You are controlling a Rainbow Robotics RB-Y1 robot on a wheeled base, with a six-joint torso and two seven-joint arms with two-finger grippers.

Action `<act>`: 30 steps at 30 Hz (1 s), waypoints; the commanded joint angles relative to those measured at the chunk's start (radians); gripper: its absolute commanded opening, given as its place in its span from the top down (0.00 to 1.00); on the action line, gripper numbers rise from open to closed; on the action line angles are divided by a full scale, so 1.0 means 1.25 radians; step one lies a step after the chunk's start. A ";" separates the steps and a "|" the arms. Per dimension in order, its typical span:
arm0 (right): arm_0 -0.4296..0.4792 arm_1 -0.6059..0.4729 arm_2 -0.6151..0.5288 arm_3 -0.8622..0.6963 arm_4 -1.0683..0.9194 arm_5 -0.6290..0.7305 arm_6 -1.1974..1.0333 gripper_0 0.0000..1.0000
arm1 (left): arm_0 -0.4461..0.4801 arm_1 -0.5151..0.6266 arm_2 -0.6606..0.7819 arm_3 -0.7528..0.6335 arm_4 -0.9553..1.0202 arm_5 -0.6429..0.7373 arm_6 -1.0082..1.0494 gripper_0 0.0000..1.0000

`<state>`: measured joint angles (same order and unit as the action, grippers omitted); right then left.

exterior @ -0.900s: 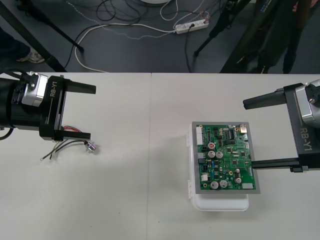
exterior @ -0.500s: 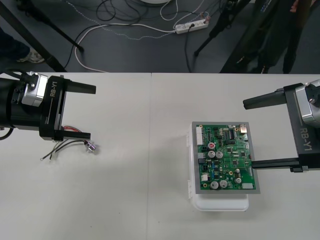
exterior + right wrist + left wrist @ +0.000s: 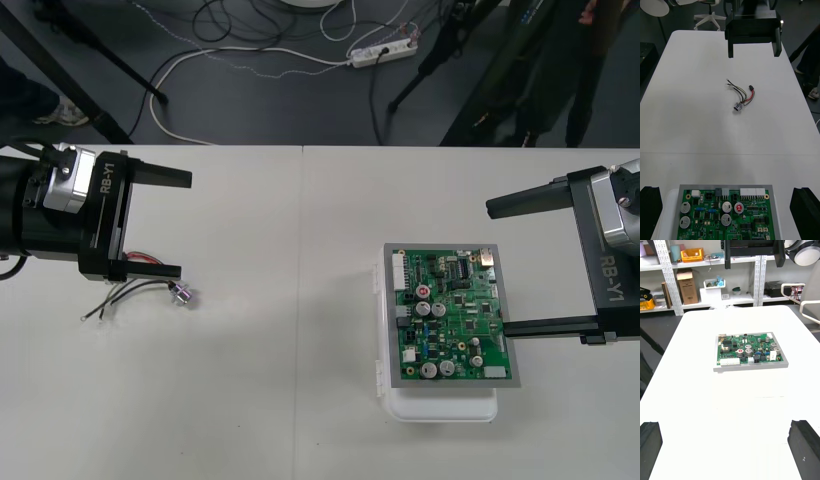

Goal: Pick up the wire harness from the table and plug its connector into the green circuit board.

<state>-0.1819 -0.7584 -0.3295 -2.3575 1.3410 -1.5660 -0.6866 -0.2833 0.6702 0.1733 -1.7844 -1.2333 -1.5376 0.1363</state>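
Wire harness lies loose on the table, out at 9 o'clock in the front view, well apart from the green circuit board and gripped by nothing. The table is plain and light.

The left gripper stands at 9 o'clock near the table's edge. Its two black fingers are spread wide and point toward 3 o'clock. In that view the finger on its 6 o'clock side crosses over the harness's red wires, and the gap between the fingers holds nothing. The right wrist view shows the harness flat on the table out ahead of that gripper, apart from it.

The right gripper stands at 3 o'clock, its claw likewise spread wide and pointing toward 9 o'clock. One fingertip reaches the board's 3 o'clock edge in the front view, and nothing is between the fingers.

The white base sits at about 4 o'clock on the table. The board rests on top of it, with the base showing past the board's 6 and 9 o'clock sides.

The harness's thin wires, red, black and green, curve together. Its round metal socket is at the 3 o'clock end and the loose wire ends at the 8 o'clock end. The small black plug lies on the table at the end of the red wires, not in the board.
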 commanded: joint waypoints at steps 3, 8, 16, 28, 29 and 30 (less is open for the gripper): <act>-0.004 0.012 0.008 -0.009 0.005 -0.004 0.012 0.00 | 0.011 0.031 0.022 -0.025 -0.004 -0.027 0.035 0.01; -0.004 0.012 0.008 -0.009 0.005 -0.004 0.012 0.00 | 0.011 0.031 0.022 -0.025 -0.004 -0.027 0.035 0.01; -0.004 0.012 0.008 -0.009 0.005 -0.004 0.012 0.00 | 0.011 0.031 0.022 -0.025 -0.004 -0.027 0.035 0.01; -0.004 0.012 0.008 -0.009 0.005 -0.004 0.012 0.00 | 0.011 0.031 0.022 -0.025 -0.004 -0.027 0.035 0.01; -0.004 0.012 0.008 -0.009 0.005 -0.004 0.012 0.00 | 0.011 0.031 0.022 -0.025 -0.004 -0.027 0.035 0.01; -0.004 0.012 0.008 -0.009 0.005 -0.004 0.012 0.00 | 0.011 0.031 0.022 -0.025 -0.004 -0.027 0.035 0.01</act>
<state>-0.1819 -0.7584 -0.3294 -2.3575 1.3410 -1.5660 -0.6866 -0.2833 0.6702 0.1733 -1.7844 -1.2333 -1.5376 0.1363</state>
